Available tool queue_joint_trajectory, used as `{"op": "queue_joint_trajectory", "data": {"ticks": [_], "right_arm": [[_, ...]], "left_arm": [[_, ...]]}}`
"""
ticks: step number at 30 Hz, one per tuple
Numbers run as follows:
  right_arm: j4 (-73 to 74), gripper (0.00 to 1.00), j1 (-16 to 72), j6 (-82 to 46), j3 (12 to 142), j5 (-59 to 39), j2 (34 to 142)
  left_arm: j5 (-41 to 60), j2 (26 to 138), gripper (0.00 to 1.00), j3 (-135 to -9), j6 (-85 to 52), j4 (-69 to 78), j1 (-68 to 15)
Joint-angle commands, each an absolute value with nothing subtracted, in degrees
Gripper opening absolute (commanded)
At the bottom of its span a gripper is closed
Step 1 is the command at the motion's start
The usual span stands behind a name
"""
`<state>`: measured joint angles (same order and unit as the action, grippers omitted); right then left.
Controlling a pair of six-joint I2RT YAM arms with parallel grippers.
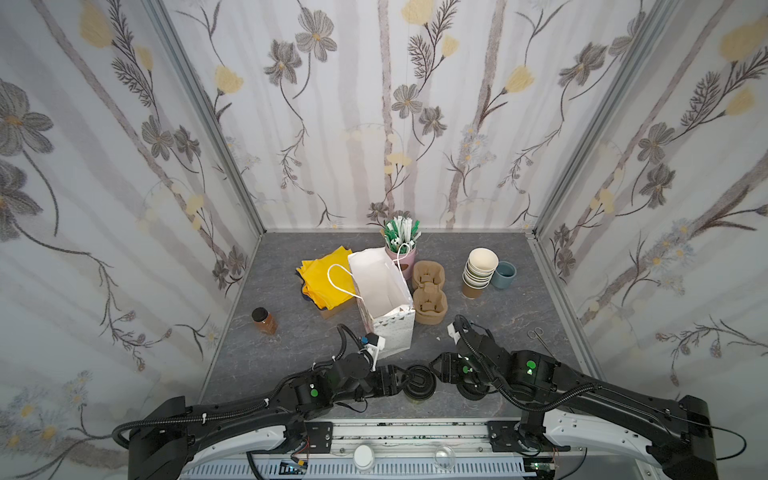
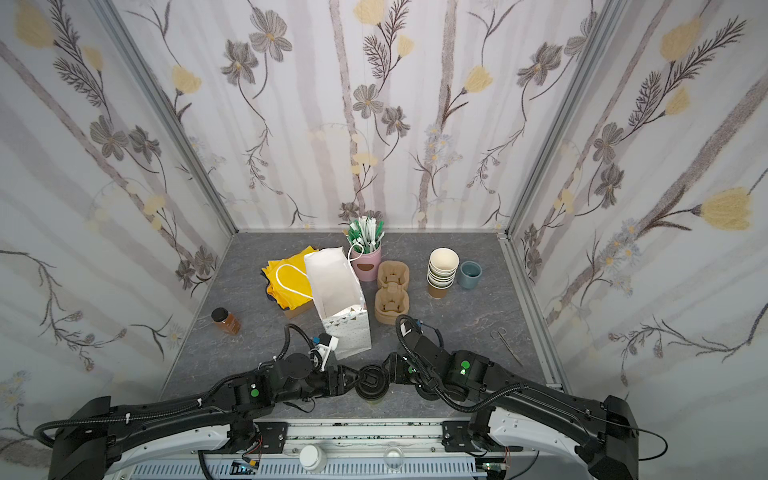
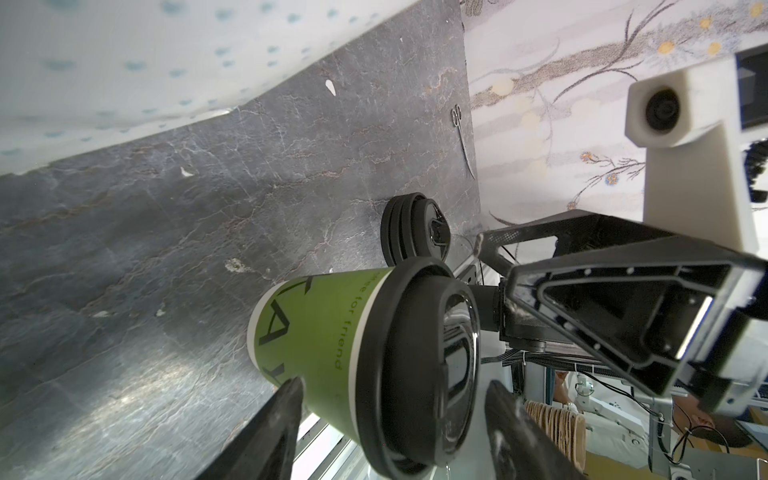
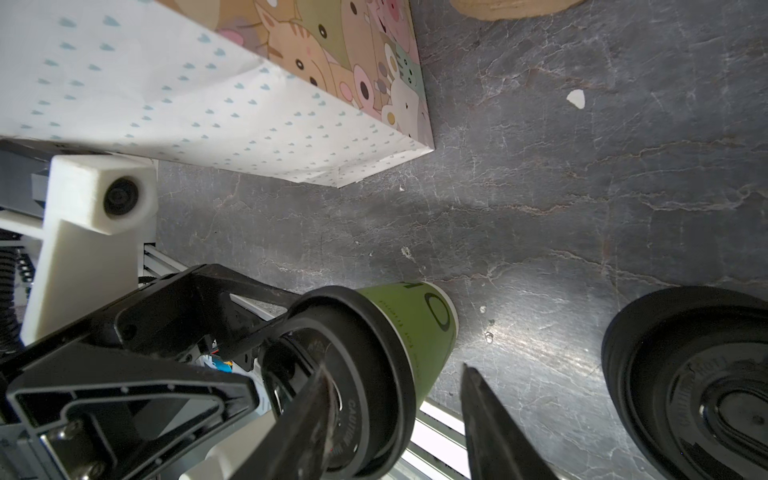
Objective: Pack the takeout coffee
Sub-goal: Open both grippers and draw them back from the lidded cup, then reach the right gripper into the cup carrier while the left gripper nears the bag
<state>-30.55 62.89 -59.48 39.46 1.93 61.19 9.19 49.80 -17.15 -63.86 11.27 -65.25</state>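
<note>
takeout coffee (image 1: 419, 384) upright at worktop (image 1: 266, 365) front-middle near paper bag (image 1: 395, 330), left gripper (image 3: 395, 382) and right gripper (image 4: 395, 368) both parted around it; likely best: one clamps gently below lid, keeps it level.

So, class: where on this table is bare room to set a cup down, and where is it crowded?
Bare: between the jar and paper bag; between the cup carriers, cup stack and scissors. Crowded: front centre, where the left gripper and right gripper flank the takeout coffee.
</note>
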Motion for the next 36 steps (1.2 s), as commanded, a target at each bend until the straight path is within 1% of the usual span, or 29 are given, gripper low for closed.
{"op": "queue_joint_trajectory", "data": {"ticks": [1,3,7,11,15,19,26,28,32,36], "right_arm": [[-30.6,0.52,62.9,-59.3,39.9,3.8,60.5],[-32.2,0.53,62.8,-59.3,40.5,5.1,59.6],[-37.9,0.53,62.0,-58.6,42.7,10.3,57.2],[-41.1,0.52,59.5,-57.1,45.6,14.2,54.8],[-41.9,0.52,56.2,-54.5,48.0,16.1,56.0],[-41.7,0.53,54.4,-52.0,53.4,20.4,61.4],[-41.7,0.58,51.4,-49.6,63.9,24.4,75.5],[-40.9,0.60,49.2,-48.7,65.1,22.9,78.9],[-38.2,0.62,42.8,-44.6,68.9,13.5,86.9],[-38.0,0.62,41.2,-41.1,74.7,13.7,95.3]], "left_arm": [[8.5,48.5,0.68,-17.1,-63.8,11.1,-65.3],[8.2,46.9,0.66,-16.7,-64.2,9.2,-65.3],[5.3,40.2,0.65,-16.7,-63.8,-0.9,-65.2],[0.9,31.1,0.64,-17.3,-63.7,-12.4,-64.7],[-5.1,25.0,0.64,-19.2,-63.2,-20.8,-64.1],[-12.3,23.7,0.64,-22.1,-60.5,-23.9,-62.6],[-28.4,22.5,0.65,-25.9,-58.7,-24.8,-59.2],[-31.4,21.4,0.65,-26.8,-56.8,-24.9,-58.2],[-35.0,20.5,0.66,-29.0,-52.0,-24.8,-55.7],[-35.4,21.5,0.69,-30.7,-48.2,-24.4,-53.5]]}}
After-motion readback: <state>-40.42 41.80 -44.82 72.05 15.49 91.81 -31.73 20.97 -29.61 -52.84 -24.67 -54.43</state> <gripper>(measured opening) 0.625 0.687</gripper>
